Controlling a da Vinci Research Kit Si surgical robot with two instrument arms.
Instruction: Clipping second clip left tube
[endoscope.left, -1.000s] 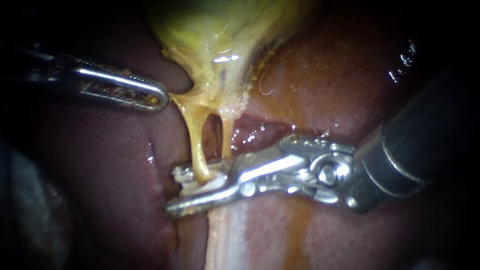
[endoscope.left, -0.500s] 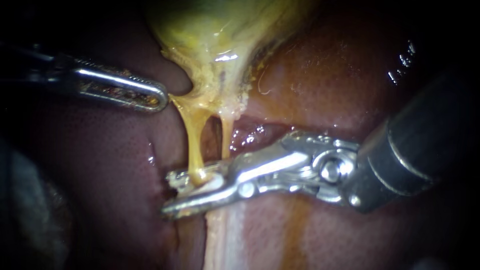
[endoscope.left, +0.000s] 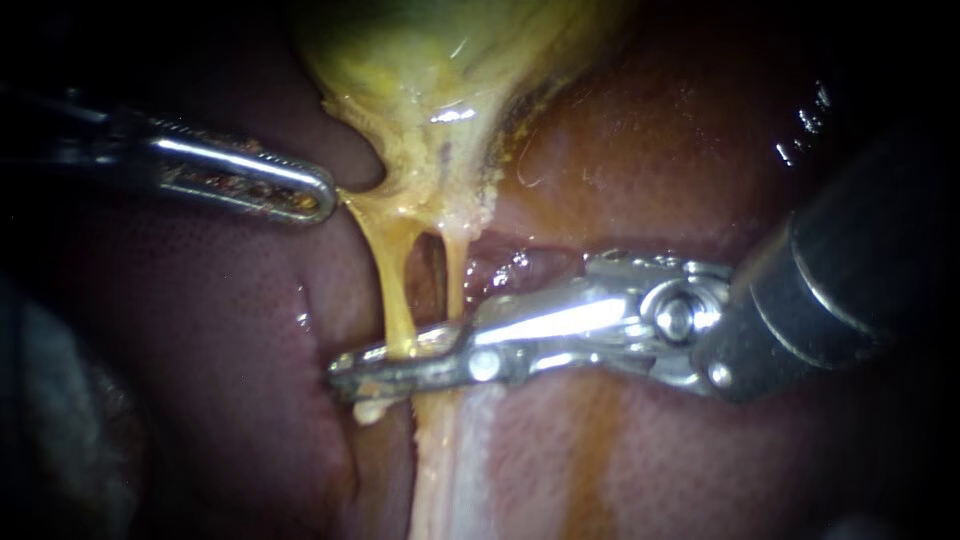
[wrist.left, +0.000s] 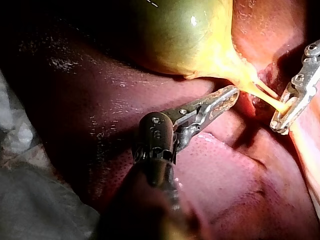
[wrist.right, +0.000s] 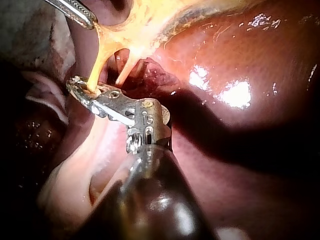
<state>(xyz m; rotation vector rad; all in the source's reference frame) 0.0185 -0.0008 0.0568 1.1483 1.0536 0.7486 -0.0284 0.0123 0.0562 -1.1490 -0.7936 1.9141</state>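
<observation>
Centre-left, the right instrument's (endoscope.left: 400, 362) jaws are clamped across the left tube (endoscope.left: 393, 290) low down. Upper left, the left instrument's (endoscope.left: 308, 196) jaws seemingly pinch the gallbladder's (endoscope.left: 430, 80) lower edge.

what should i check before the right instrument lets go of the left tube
1. Pincer of the right instrument shut across the thin yellow left tube: ok.
2. Pincer tips reach past that tube: ok.
3. Clip seated on the tube: cannot tell, hidden inside the pincer.
4. The thinner yellow right tube lies outside the pincer: cannot tell.
5. Pincer of the left instrument holds the yellow gallbladder neck tissue taut: ok.
</observation>
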